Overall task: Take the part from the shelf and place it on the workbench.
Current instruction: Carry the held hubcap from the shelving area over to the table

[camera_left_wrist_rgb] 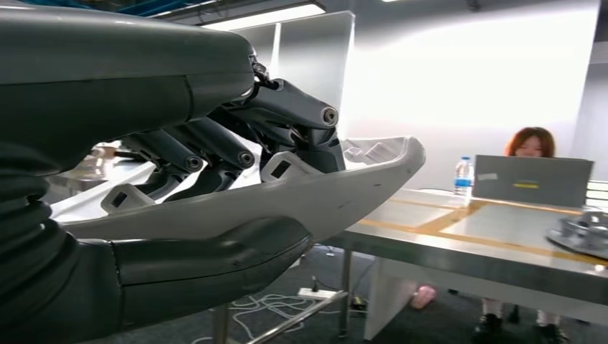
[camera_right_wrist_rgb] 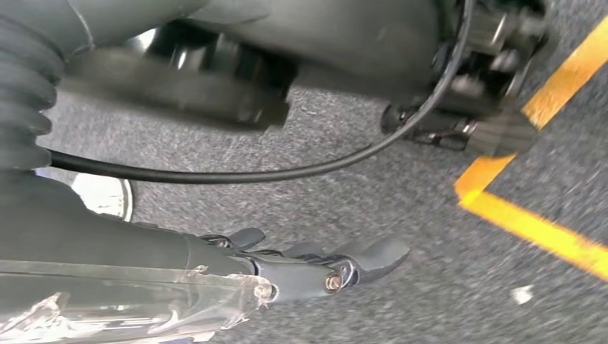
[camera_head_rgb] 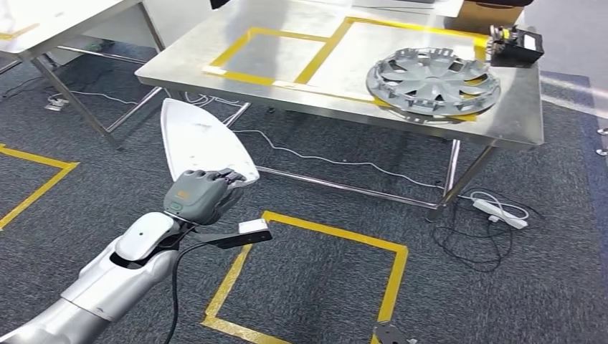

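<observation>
My left hand (camera_head_rgb: 199, 195) grips the wide end of a white, pointed, shell-shaped part (camera_head_rgb: 201, 140), held above the carpet in front of the workbench's near left corner. In the left wrist view the fingers (camera_left_wrist_rgb: 215, 143) lie over the part (camera_left_wrist_rgb: 344, 190) and the thumb presses from below. The steel workbench (camera_head_rgb: 215, 43) carries yellow tape rectangles, and its edge (camera_left_wrist_rgb: 459, 247) lies ahead of the part's tip. My right hand (camera_right_wrist_rgb: 315, 261) hangs over the carpet, fingers loosely apart, holding nothing.
A grey wheel cover (camera_head_rgb: 432, 80) lies on the bench's right side, with a black device (camera_head_rgb: 513, 44) at the far corner. A second table (camera_head_rgb: 43, 21) stands at left. Cables and a power strip (camera_head_rgb: 498, 213) lie under the bench. A person (camera_left_wrist_rgb: 530, 143) sits behind a laptop (camera_left_wrist_rgb: 532, 180).
</observation>
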Robot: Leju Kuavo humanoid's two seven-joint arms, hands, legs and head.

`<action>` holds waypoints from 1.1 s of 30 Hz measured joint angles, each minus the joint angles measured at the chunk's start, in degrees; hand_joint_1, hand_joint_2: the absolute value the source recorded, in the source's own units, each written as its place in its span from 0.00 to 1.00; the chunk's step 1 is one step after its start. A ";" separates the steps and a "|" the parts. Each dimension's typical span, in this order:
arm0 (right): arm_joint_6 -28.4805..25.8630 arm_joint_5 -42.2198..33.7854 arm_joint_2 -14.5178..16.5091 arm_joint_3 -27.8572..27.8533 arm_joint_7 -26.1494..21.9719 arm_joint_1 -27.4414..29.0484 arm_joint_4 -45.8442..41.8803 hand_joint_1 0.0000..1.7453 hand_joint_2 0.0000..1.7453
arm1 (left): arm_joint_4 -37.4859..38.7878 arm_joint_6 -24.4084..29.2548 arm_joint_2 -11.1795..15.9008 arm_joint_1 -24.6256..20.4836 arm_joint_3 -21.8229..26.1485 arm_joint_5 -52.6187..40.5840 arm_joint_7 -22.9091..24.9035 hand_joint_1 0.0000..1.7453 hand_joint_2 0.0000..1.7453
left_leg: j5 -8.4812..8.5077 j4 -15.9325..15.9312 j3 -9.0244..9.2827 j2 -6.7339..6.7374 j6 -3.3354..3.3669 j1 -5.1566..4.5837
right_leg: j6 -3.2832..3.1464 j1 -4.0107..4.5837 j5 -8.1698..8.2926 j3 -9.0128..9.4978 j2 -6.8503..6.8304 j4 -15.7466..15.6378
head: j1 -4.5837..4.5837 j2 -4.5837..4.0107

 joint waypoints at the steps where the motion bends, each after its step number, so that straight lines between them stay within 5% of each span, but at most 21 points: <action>1: -0.01 0.00 -0.01 -0.01 0.01 0.05 -0.01 0.00 1.00 | -0.01 0.00 -0.08 -0.05 0.01 0.00 0.00 1.00 1.00 | -0.46 0.28 0.02 -0.49 -0.33 0.13 | -0.36 -0.11 0.10 0.04 0.81 -0.17 | -0.07 0.00; 4: 0.02 0.00 -0.02 -0.02 -0.01 -0.13 -0.01 0.00 1.00 | -0.02 -0.01 -0.10 -0.13 0.03 0.00 0.00 1.00 1.00 | -4.71 7.57 -3.25 -5.22 -0.93 0.41 | -1.27 -0.55 0.43 0.24 3.15 -0.55 | -0.56 0.00; 6: 0.05 -0.02 -0.01 -0.01 0.00 -0.14 0.00 0.00 1.00 | 0.00 -0.03 -0.07 0.04 -0.01 0.00 0.00 1.00 1.00 | -7.17 14.71 -7.11 -6.56 -1.01 0.42 | -1.47 -0.62 0.48 0.21 4.92 -0.55 | -0.72 0.00; 7: 0.07 -0.02 -0.01 -0.02 0.01 -0.05 0.00 0.00 1.00 | 0.01 -0.04 -0.06 0.12 -0.01 0.00 0.00 1.00 1.00 | -6.91 16.12 -8.14 -6.70 -1.00 0.43 | -1.46 -0.65 0.52 0.20 5.89 -0.54 | -0.70 0.00; 9: 0.06 -0.03 -0.01 -0.03 0.01 0.07 0.00 0.00 1.00 | 0.01 -0.04 -0.05 0.15 0.01 0.00 0.00 1.00 1.00 | -3.24 12.35 -6.98 -7.26 -0.91 0.55 | -1.26 -0.81 0.65 0.21 7.86 -0.50 | -0.70 0.00; 11: 0.05 0.00 -0.02 -0.03 0.01 0.02 0.00 0.00 1.00 | 0.01 -0.04 0.02 0.08 0.03 0.00 0.00 1.00 1.00 | 0.52 4.68 -3.67 -10.08 -0.94 1.04 | -0.71 -0.92 0.74 -0.02 9.64 -0.25 | -0.80 0.00; 13: -0.03 0.09 -0.03 -0.02 0.01 0.01 0.00 0.00 1.00 | 0.01 -0.09 0.06 0.03 -0.01 0.00 0.00 1.00 1.00 | 1.37 0.79 -2.02 -12.32 -0.82 1.35 | 0.11 -1.01 0.92 -0.55 11.03 -0.20 | -0.87 0.00; 15: -0.21 0.19 -0.04 -0.02 0.01 0.22 0.00 0.00 1.00 | 0.01 -0.16 0.00 0.00 -0.05 0.00 0.00 1.00 1.00 | 1.32 0.47 -1.94 -11.53 -0.15 1.28 | 0.93 -1.21 1.33 -1.02 12.14 -0.60 | -0.85 0.00; 17: -0.47 0.36 -0.03 0.02 0.00 0.39 0.00 0.00 1.00 | -0.01 -0.21 -0.08 -0.08 -0.03 0.01 0.00 1.00 1.00 | 1.57 0.27 -1.82 -10.28 0.65 1.33 | 1.52 -0.98 0.70 -1.78 9.88 0.42 | -0.53 0.00; 20: -0.62 0.70 -0.01 0.10 -0.03 0.09 0.00 0.00 1.00 | -0.02 -0.28 0.06 0.01 0.01 0.02 0.00 1.00 1.00 | 1.57 0.18 -1.71 -8.46 1.35 1.13 | 2.08 -0.78 -4.55 -6.18 4.30 10.15 | 0.01 0.00; 22: -0.62 0.97 -0.02 0.12 0.01 -0.11 0.00 0.00 1.00 | -0.01 -0.32 0.21 0.12 0.00 0.02 0.00 1.00 1.00 | 1.48 0.20 -1.65 -7.45 1.43 1.04 | 2.27 -0.94 -6.44 -8.44 3.62 15.60 | 0.02 0.00; 24: -0.61 1.22 -0.04 0.13 0.17 -0.08 0.00 0.00 1.00 | -0.01 -0.33 0.25 0.14 -0.01 0.01 0.00 1.00 1.00 | 1.32 0.24 -1.46 -6.93 1.28 1.07 | 2.28 -1.03 -4.22 -6.31 3.55 12.40 | 0.03 0.00; 27: -0.59 1.39 -0.02 0.17 0.46 -0.04 0.00 0.00 1.00 | -0.01 -0.33 0.27 0.03 0.02 0.02 0.02 1.00 1.00 | 0.94 0.32 -1.20 -6.70 0.52 0.90 | 1.76 -0.95 -0.59 -0.18 3.20 1.71 | 0.00 0.00; 29: -0.58 1.50 0.03 0.24 0.62 -0.06 0.00 0.00 1.00 | -0.01 -0.34 0.28 -0.10 0.02 0.16 0.07 1.00 1.00 | 0.97 0.29 -1.27 -6.66 0.20 0.64 | 1.22 -0.88 -0.49 0.63 3.23 0.17 | -0.06 0.00; 33: -0.67 1.58 0.03 0.28 0.88 0.08 0.00 0.00 1.00 | -0.01 -0.33 0.25 -0.14 0.02 0.60 0.13 1.00 1.00 | 1.38 -0.27 -1.07 -6.62 1.12 0.58 | 1.01 -0.93 -0.20 0.39 3.71 -0.03 | -0.12 0.00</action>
